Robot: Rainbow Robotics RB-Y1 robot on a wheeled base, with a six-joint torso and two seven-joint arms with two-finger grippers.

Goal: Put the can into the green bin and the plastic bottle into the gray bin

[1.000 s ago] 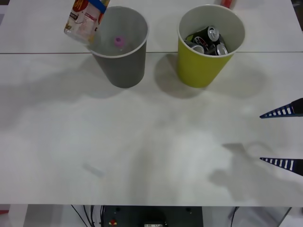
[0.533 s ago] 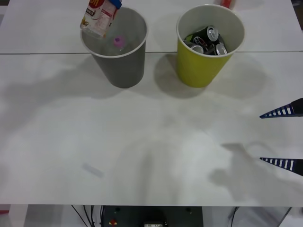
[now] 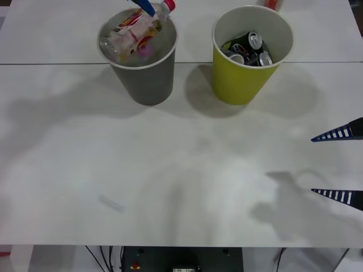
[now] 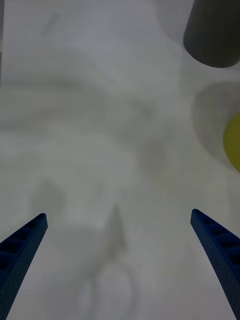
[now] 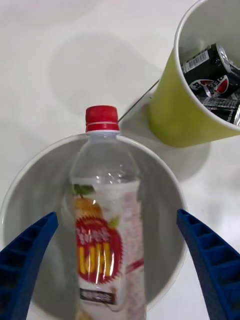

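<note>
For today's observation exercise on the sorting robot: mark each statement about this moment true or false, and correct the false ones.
1. The plastic bottle lies inside the gray bin. True.
2. The left gripper is shut on the bottle. False: its fingers are spread wide, apart from the bottle.
3. The green bin holds cans. True.
4. The bottle's cap is blue. False: it is red.
5. The right gripper is open, at the table's right edge. True.
</note>
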